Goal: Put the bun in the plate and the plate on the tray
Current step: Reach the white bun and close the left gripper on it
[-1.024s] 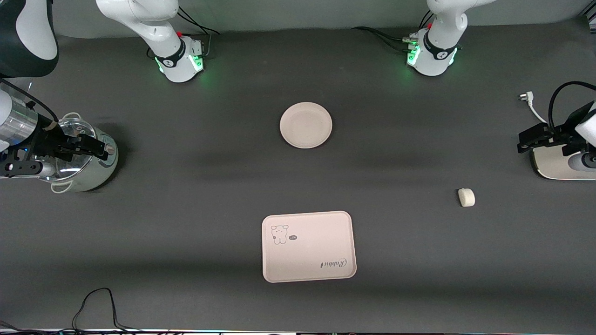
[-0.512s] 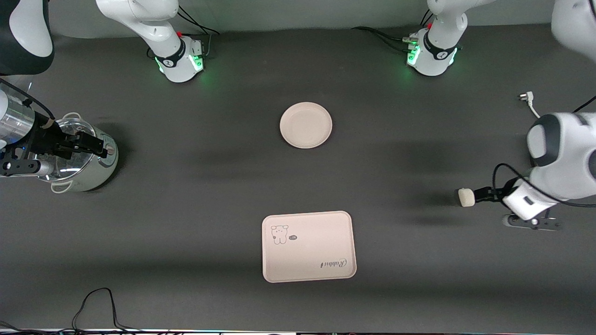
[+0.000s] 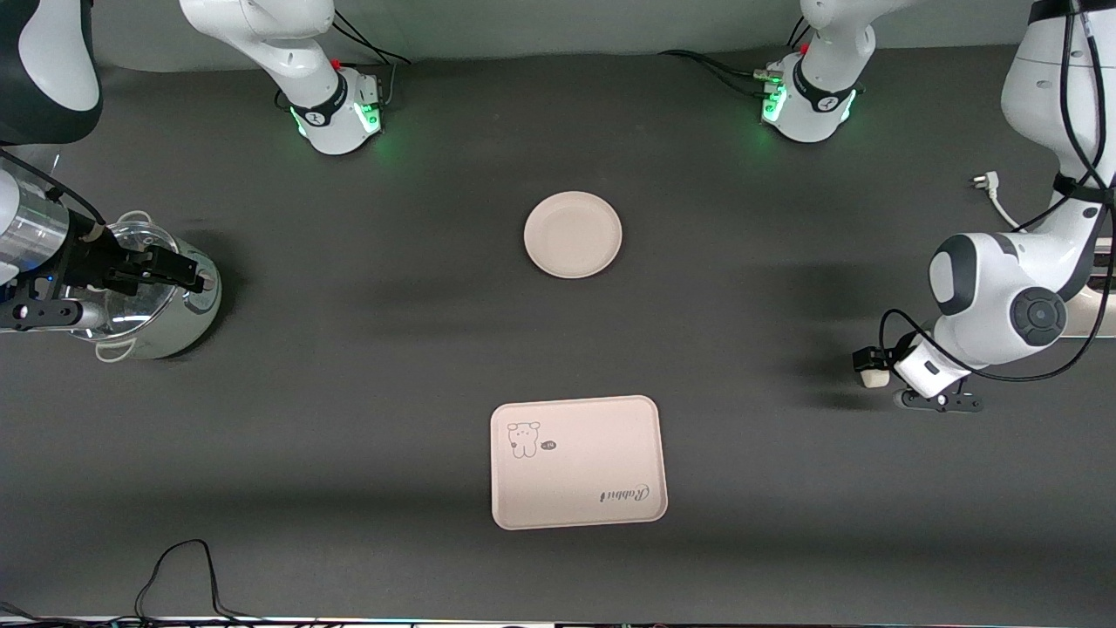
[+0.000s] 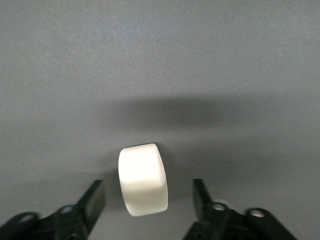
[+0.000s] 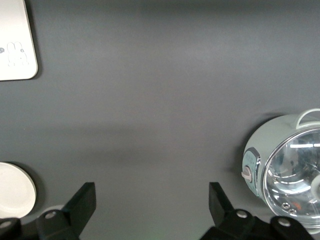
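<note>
Nearest the front camera lies the tray [image 3: 579, 462], flat on the dark table [image 3: 349, 349], its animal drawing toward the right arm's end and its "Rabbit" script toward the left arm's end. Farther from the camera, toward the left arm's end, the bun [image 4: 143, 179] rests on the table between the fingers of the left gripper [image 3: 872, 366]; the fingers [image 4: 95, 200] stand apart on either side of it, with a gap showing on each side. Toward the right arm's end, the right gripper [image 3: 179, 270] waits over a glass-lidded pot [image 3: 153, 305], its fingers [image 5: 82, 202] spread wide and holding nothing. Farthest from the camera, the plate [image 3: 573, 234] sits bare at mid-table.
</note>
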